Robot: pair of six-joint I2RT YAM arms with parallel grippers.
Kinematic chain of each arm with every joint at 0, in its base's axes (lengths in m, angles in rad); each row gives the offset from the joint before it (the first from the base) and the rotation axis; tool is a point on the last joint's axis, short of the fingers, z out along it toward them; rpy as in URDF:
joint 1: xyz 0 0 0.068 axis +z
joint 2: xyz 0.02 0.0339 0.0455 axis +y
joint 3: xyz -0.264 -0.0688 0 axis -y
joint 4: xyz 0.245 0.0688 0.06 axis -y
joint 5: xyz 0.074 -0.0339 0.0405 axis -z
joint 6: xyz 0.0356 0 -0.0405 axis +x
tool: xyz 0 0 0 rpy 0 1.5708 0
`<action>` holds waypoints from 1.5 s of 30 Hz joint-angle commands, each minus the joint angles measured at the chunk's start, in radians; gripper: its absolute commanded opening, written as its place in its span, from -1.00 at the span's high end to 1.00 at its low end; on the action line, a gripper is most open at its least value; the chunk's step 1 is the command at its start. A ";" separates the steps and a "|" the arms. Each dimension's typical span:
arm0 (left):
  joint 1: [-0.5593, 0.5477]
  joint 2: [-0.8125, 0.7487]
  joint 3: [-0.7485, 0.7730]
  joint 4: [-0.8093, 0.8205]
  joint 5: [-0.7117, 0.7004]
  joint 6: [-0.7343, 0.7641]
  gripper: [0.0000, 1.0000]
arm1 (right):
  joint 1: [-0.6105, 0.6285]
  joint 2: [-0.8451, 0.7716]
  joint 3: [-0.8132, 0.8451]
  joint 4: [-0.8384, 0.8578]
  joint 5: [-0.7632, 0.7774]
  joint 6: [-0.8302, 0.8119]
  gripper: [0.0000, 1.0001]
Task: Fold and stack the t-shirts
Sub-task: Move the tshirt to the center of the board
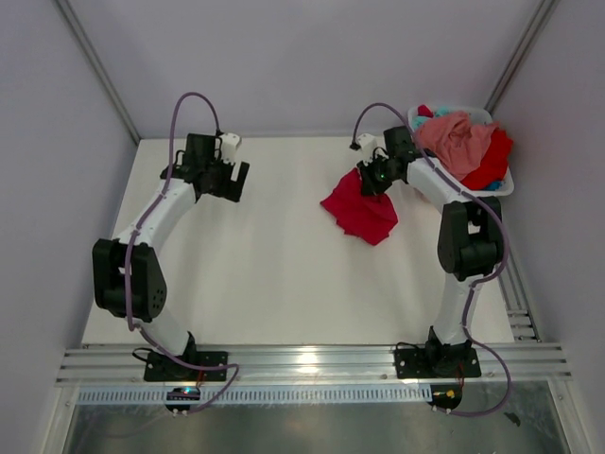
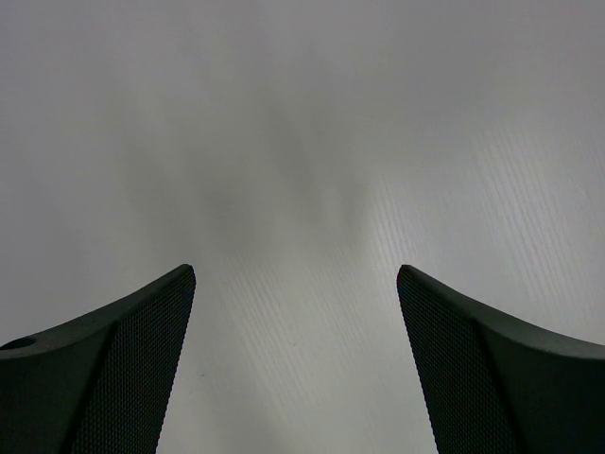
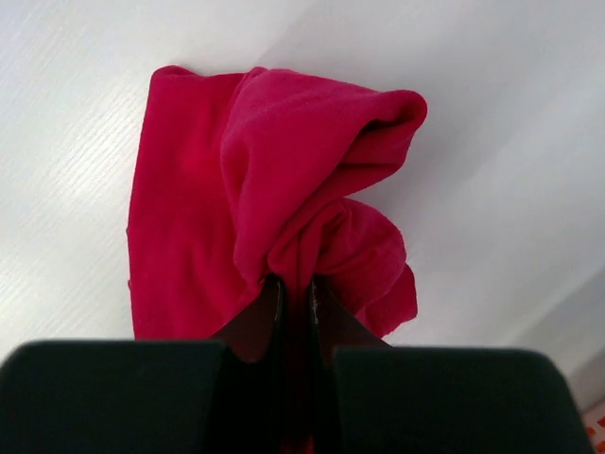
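A bright red t-shirt (image 1: 361, 210) hangs bunched from my right gripper (image 1: 371, 177), its lower part resting on the table just left of the basket. In the right wrist view the gripper (image 3: 295, 284) is shut on a fold of this red t-shirt (image 3: 236, 180). More t-shirts lie piled in the white basket (image 1: 501, 185): a salmon pink one (image 1: 458, 140) on top, a red one (image 1: 492, 161) under it, a bit of teal (image 1: 423, 120) at the back. My left gripper (image 1: 233, 182) hovers open over bare table at the far left; the left wrist view shows the gripper (image 2: 295, 274) with nothing between its fingers.
The white table (image 1: 265, 255) runs from the arm bases to the back wall. The basket sits at the far right corner, against the enclosure's metal rail (image 1: 518, 284). Grey walls close in on three sides.
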 commanded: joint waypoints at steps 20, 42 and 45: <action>0.011 -0.037 -0.050 0.042 -0.013 0.016 -0.79 | 0.477 -0.007 0.401 -0.150 0.104 0.034 0.94; 0.013 0.083 0.126 -0.137 0.192 0.025 -0.79 | 0.479 -0.223 -0.090 -0.114 0.529 0.043 -0.53; 0.007 0.141 0.174 -0.175 0.252 0.059 -0.78 | 0.459 -0.211 -0.122 -0.046 0.714 0.066 -0.54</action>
